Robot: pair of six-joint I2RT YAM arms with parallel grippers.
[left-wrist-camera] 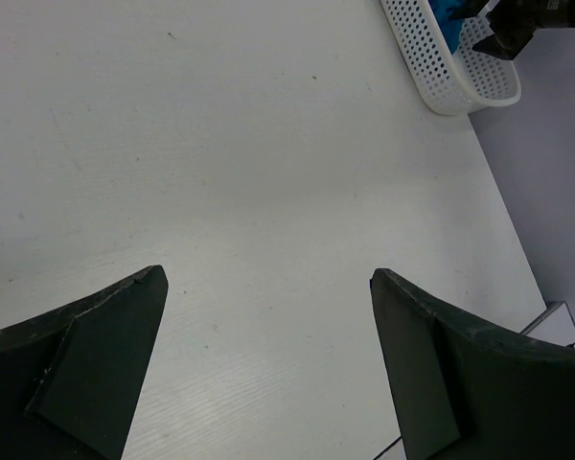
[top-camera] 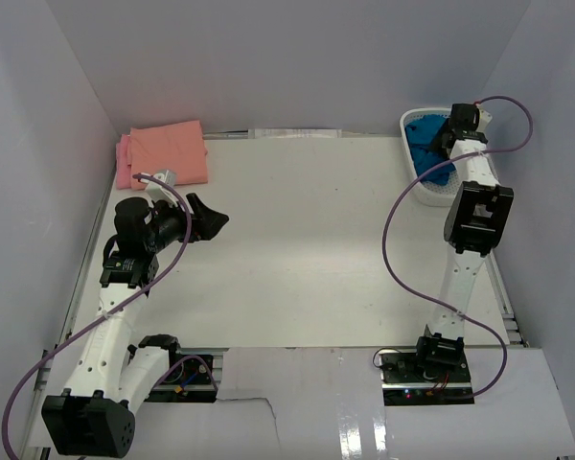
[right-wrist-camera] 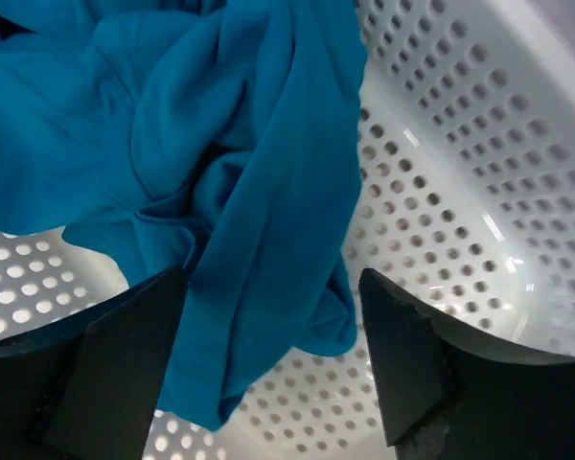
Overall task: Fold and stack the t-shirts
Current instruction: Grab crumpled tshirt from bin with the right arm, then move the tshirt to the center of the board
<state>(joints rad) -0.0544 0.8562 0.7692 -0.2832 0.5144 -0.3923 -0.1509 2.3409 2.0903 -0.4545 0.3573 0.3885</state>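
A crumpled teal-blue t-shirt (right-wrist-camera: pixel 211 163) lies in the white mesh basket (right-wrist-camera: pixel 460 172) at the back right of the table (top-camera: pixel 425 153). My right gripper (right-wrist-camera: pixel 273 287) is open inside the basket, its fingers on either side of a hanging fold of the shirt, not closed on it. A salmon-orange t-shirt (top-camera: pixel 172 151) lies folded on a pink one (top-camera: pixel 124 163) at the back left. My left gripper (left-wrist-camera: pixel 268 278) is open and empty above the bare table, near that stack (top-camera: pixel 211 218).
The basket (left-wrist-camera: pixel 450 67) also shows at the top right of the left wrist view, with the right arm above it. Grey walls close in the table (top-camera: pixel 307 240) on three sides. Purple cables loop from both arms.
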